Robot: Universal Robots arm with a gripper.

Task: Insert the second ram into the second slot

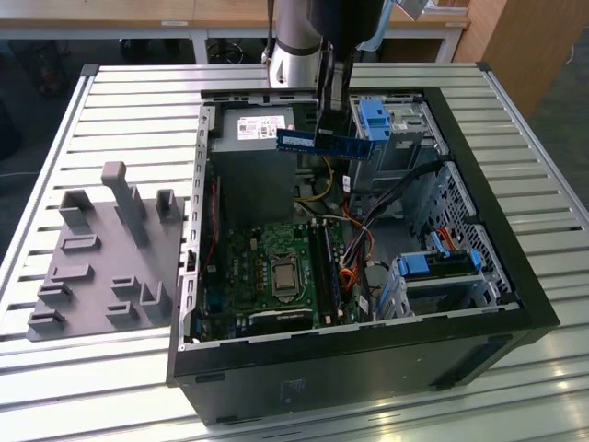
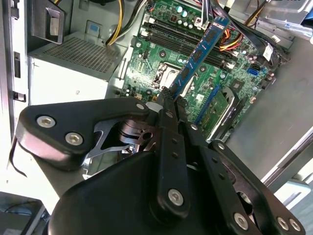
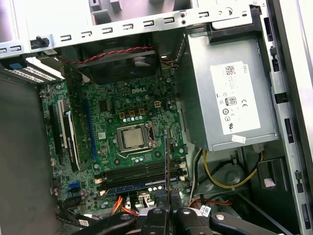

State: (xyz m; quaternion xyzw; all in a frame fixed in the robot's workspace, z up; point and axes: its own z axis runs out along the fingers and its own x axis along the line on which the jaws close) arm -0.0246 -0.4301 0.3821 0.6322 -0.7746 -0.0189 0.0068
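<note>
The second ram (image 1: pixel 308 140) is a thin blue stick with a white label. My gripper (image 1: pixel 329 138) is shut on it and holds it level above the open computer case, over the far end near the power supply. In the second wrist view the ram (image 2: pixel 201 49) juts out from my black fingertips (image 2: pixel 168 100) towards the green motherboard (image 2: pixel 195 73). In the first wrist view the ram (image 3: pixel 166 156) shows edge-on above the row of dark memory slots (image 3: pixel 132 172), well clear of them. A blue strip (image 3: pixel 142 187) lies along the slot nearest the cables.
The grey power supply (image 3: pixel 230 98) sits beside the motherboard (image 1: pixel 276 272). Drive bays with blue tabs (image 1: pixel 373 115) (image 1: pixel 442 262) and loose cables (image 1: pixel 354 267) crowd the exterior view's right. A grey fixture plate (image 1: pixel 101 258) lies on the slatted table left of the case.
</note>
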